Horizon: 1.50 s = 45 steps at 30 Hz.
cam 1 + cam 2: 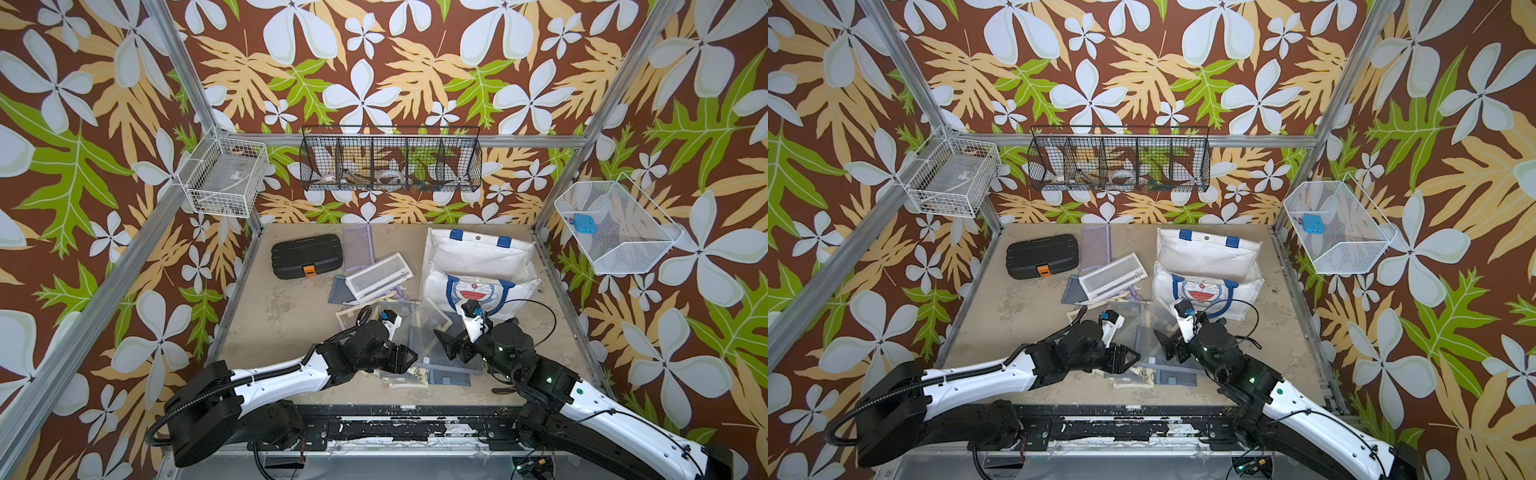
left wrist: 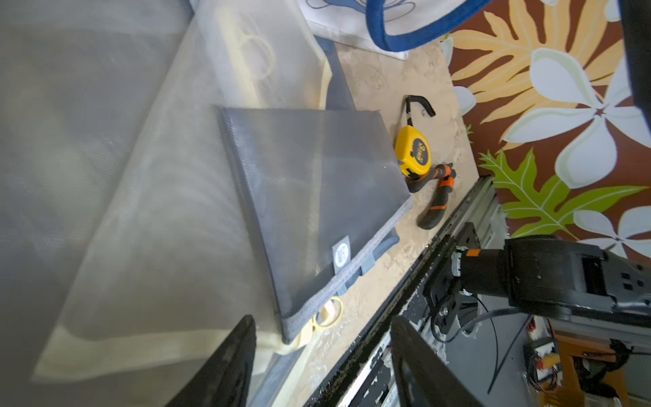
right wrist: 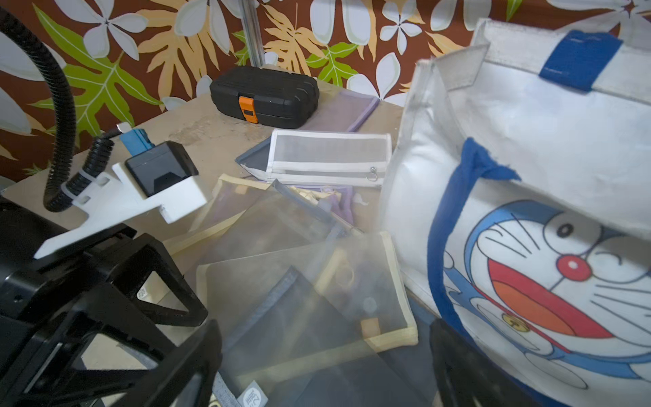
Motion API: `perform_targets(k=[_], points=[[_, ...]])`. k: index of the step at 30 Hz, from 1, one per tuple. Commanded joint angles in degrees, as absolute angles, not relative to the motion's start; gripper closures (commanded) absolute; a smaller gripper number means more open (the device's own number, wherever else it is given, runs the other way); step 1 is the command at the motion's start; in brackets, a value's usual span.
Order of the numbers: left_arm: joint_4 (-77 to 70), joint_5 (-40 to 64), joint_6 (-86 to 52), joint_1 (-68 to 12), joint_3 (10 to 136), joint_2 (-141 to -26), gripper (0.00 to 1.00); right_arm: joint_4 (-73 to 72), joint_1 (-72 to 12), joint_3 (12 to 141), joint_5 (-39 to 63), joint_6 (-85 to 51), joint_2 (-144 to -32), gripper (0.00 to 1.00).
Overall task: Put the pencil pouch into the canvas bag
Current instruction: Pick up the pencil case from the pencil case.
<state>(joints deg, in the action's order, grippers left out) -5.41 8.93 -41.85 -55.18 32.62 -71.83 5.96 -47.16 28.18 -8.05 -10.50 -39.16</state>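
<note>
The white canvas bag (image 1: 478,253) (image 1: 1208,253) with blue handles and a Doraemon face stands open-mouthed at the back right of the table. It fills the right side of the right wrist view (image 3: 528,176). Several mesh pencil pouches lie heaped in front of it: a white-trimmed one (image 1: 380,276) (image 3: 329,156), a yellow-trimmed clear one (image 1: 428,320) (image 3: 310,282) and a grey one (image 2: 310,197). My left gripper (image 1: 409,363) (image 2: 322,352) is open at the near corner of the grey and yellow-trimmed pouches. My right gripper (image 1: 442,345) (image 3: 326,356) is open, high over the same heap, beside the bag's front.
A black plastic case (image 1: 307,254) (image 3: 264,95) with an orange latch lies at the back left, a purple pouch (image 1: 358,241) beside it. A yellow tape measure (image 2: 413,155) and an orange-black tool (image 2: 436,201) lie near the front edge. Wire baskets (image 1: 390,164) hang on the walls.
</note>
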Motion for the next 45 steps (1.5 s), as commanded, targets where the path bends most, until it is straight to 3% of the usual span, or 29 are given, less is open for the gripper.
perform_targets(k=[1,10,22,31,41,45], points=[[-8.0,5.4,-43.6,-55.3,32.6,-73.6,0.37,4.6,-47.2,26.7,-10.5,-13.5,-37.9,0.09],[-19.1,9.0,-49.1,-55.3,27.4,-79.6,0.39,2.3,-47.2,22.5,-11.1,-19.5,-38.4,0.1],[-27.3,10.3,-51.4,-55.3,26.8,-86.2,0.43,-9.3,-47.1,13.9,-12.6,-30.8,-48.4,0.12],[-35.1,13.8,-52.8,-55.2,27.7,-89.2,0.51,-12.6,-46.4,10.3,-12.1,-32.7,-51.9,0.15],[-35.2,14.7,-50.6,-55.2,31.9,-91.6,0.74,-15.5,-46.3,9.7,-8.9,-32.8,-55.1,0.2],[-35.8,14.6,-50.5,-55.2,31.3,-91.1,0.92,-13.7,-46.4,10.1,-9.4,-30.8,-51.5,0.21]])
